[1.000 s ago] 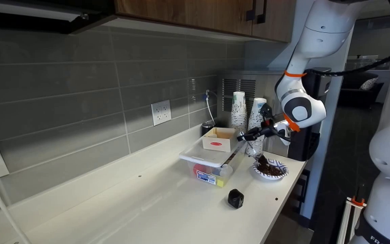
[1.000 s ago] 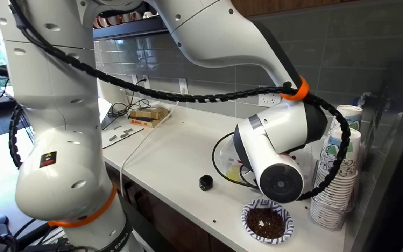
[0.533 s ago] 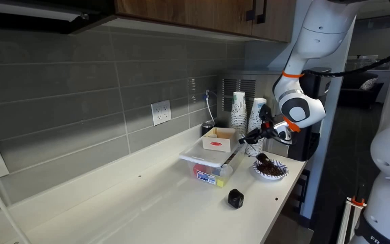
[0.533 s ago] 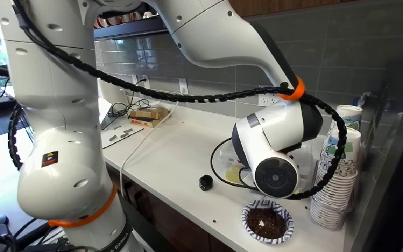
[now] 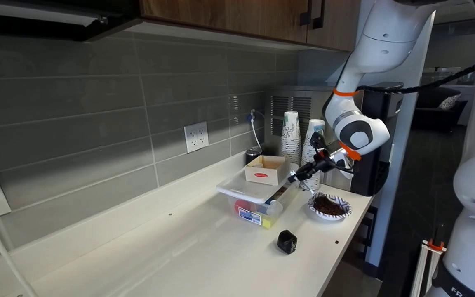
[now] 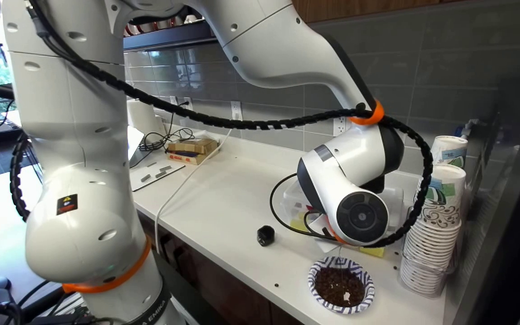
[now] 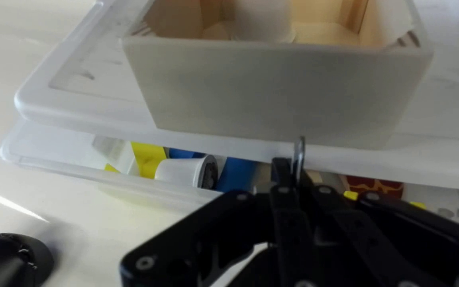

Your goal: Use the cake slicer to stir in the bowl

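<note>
Wrist view shows one thin metal end of the cake slicer (image 7: 299,154) poking up from between the black jaws, which are clamped on it. In an exterior view, its shiny stem slants down from the jaws to the bowl (image 5: 330,216), on the side nearest the bin. I can't tell how deep the far end goes; the brown bits (image 5: 329,206) may hide it. My guess is that this is the stirring part.

The stem is so thin that it could twist in the jaws if the bits push back hard. Nothing seems to hold the bowl, so a strong shove could slide it along the tabletop (image 5: 221,255), and the edge is near. A quick flick could throw bits over the rim.

Close to the jaws is that clear bin (image 7: 106,181); I can't tell if they touch. Its lid (image 7: 102,79) sits crooked, and a little box (image 7: 277,91) rests on top, so a bump could tip the box off. Tall stacks of cups (image 6: 434,243) stand near the bowl, and a wide swing of the arm (image 6: 361,216) might knock them down. One black thing (image 5: 287,242) lies well apart and should be safe.
</note>
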